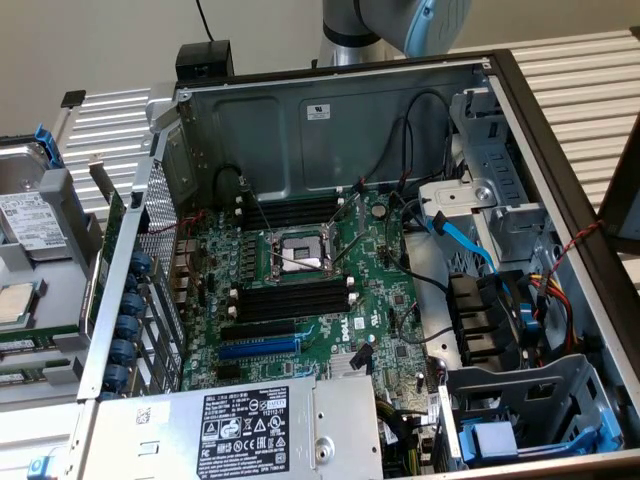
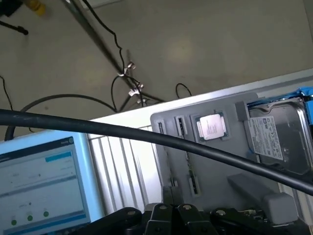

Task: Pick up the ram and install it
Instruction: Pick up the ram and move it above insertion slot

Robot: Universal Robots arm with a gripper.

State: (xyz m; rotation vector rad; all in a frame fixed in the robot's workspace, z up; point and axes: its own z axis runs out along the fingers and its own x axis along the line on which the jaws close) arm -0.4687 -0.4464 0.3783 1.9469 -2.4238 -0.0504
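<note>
My gripper [image 2: 170, 189] hangs above the scene, black fingers [image 2: 167, 195] pressed together, pinching nothing. The ram [image 2: 189, 164] - a thin green circuit-board stick - lies edge-on in a narrow slot of the grey plastic parts tray [image 2: 220, 166]. The tray also holds a square silver processor chip [image 2: 212, 127] and a metal hard drive [image 2: 279, 139]. In the exterior view that tray [image 1: 62, 255] sits on the exterior view's left, beside the open grey computer case [image 1: 330, 110]. The case's long black plastic memory slots [image 1: 292, 298] lie on the green motherboard [image 1: 385, 290] - well apart from the tray.
</note>
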